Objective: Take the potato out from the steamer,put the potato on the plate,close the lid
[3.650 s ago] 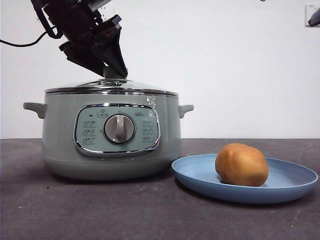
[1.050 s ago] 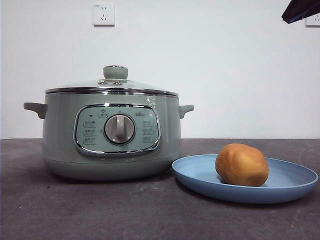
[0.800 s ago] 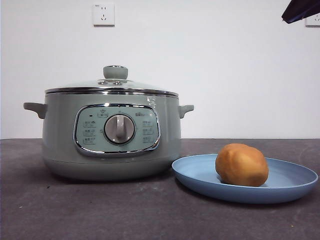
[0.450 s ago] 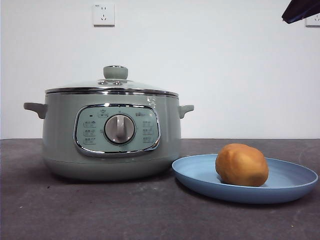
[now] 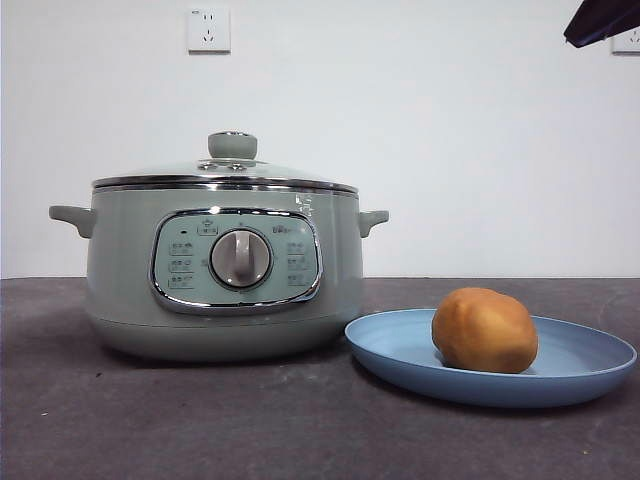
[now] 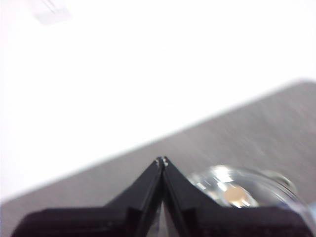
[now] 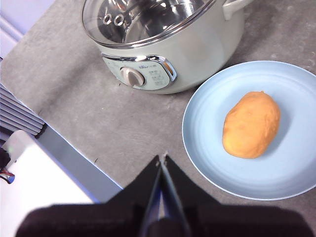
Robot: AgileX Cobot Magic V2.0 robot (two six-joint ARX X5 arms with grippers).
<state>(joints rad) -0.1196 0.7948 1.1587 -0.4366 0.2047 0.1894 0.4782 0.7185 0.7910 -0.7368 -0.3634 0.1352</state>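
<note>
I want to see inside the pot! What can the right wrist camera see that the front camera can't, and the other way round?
Only the right wrist view looks down through the lid into the shiny metal inside, and shows the right gripper, shut. Only the front view shows the lid's green knob and a wall socket. Both show the steamer, the plate and the potato lying on it.

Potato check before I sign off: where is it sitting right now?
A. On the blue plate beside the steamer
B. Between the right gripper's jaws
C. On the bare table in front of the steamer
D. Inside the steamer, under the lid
A: the potato lies on the plate beside the steamer, whose lid is on, and no gripper is near it.
</note>
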